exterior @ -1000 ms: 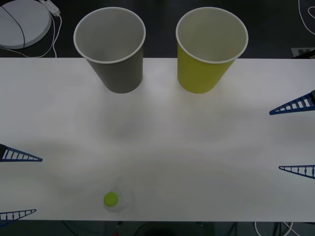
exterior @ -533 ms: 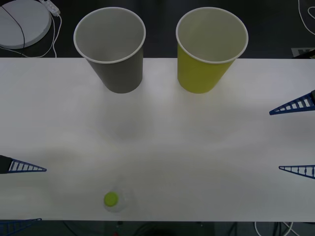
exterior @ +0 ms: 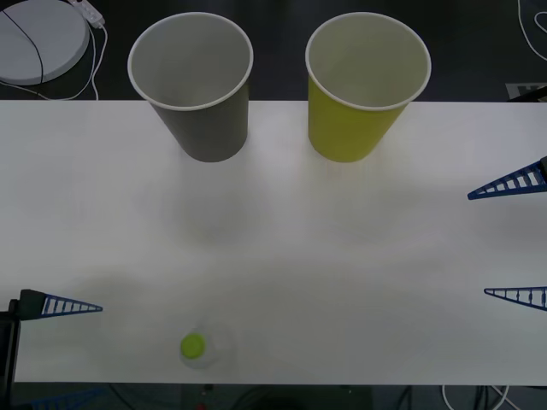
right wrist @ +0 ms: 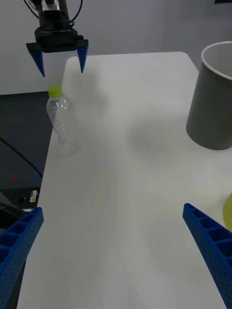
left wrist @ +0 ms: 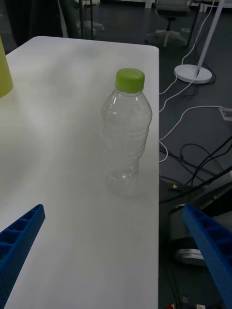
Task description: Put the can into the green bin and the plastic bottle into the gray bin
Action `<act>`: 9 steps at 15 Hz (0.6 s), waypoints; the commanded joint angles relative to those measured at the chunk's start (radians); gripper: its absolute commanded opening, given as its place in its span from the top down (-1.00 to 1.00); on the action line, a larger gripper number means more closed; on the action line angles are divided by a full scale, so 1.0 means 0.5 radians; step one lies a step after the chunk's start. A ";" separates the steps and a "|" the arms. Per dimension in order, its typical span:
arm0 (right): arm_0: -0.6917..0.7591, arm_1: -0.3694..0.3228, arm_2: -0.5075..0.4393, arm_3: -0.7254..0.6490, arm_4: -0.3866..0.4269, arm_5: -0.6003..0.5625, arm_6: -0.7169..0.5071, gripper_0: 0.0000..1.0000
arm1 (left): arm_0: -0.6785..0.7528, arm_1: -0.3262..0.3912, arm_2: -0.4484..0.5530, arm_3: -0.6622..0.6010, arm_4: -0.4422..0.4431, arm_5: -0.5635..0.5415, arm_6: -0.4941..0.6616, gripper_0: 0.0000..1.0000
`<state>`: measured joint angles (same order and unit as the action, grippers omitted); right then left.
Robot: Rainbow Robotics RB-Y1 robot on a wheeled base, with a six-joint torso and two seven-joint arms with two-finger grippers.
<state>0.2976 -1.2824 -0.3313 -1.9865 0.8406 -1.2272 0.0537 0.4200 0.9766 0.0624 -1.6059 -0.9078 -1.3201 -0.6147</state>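
Observation:
A small clear plastic bottle (exterior: pixel 198 348) with a lime-green cap stands upright near the table's front edge, also seen as the bottle (left wrist: pixel 125 140) and the bottle (right wrist: pixel 62 120). My left gripper (exterior: pixel 102 350) is open just left of it, level with it and not touching. The same left gripper (right wrist: pixel 58 60) hangs beyond the bottle in the right wrist view. At the back stand the gray bin (exterior: pixel 190 85) and, to its right, the green bin (exterior: pixel 363 85). At the right table edge my right gripper (exterior: pixel 477 244) is open and holds nothing. The can is out of view.
The bottle stands close to the front table edge (left wrist: pixel 158 145), with cables on the floor beyond it. A white round disc (exterior: pixel 38 34) with a cable lies behind the table's back left. Bare tabletop (exterior: pixel 325 256) stretches between the bottle and the bins.
My left gripper has moved toward the front edge and inward to the bottle. The right gripper, the bottle and both bins have stayed in place.

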 commanded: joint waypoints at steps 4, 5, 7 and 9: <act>0.000 0.000 0.000 0.000 0.000 0.000 0.000 -1.00 | -0.039 -0.088 -0.094 0.000 -0.071 -0.017 -0.001 -1.00; 0.000 0.000 0.000 0.000 0.000 0.000 0.000 -1.00 | -0.042 -0.100 -0.110 0.000 -0.071 -0.001 -0.001 -1.00; 0.000 0.000 0.000 0.000 0.000 0.000 0.000 -1.00 | -0.052 -0.143 -0.122 0.000 -0.087 0.011 -0.001 -1.00; 0.000 0.000 0.000 0.000 0.000 0.000 0.000 -1.00 | -0.073 -0.217 -0.122 0.000 -0.142 0.029 -0.001 -1.00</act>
<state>0.2976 -1.2824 -0.3313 -1.9865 0.8406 -1.2272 0.0537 0.3871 0.8814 0.0016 -1.6060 -0.9694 -1.3094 -0.6152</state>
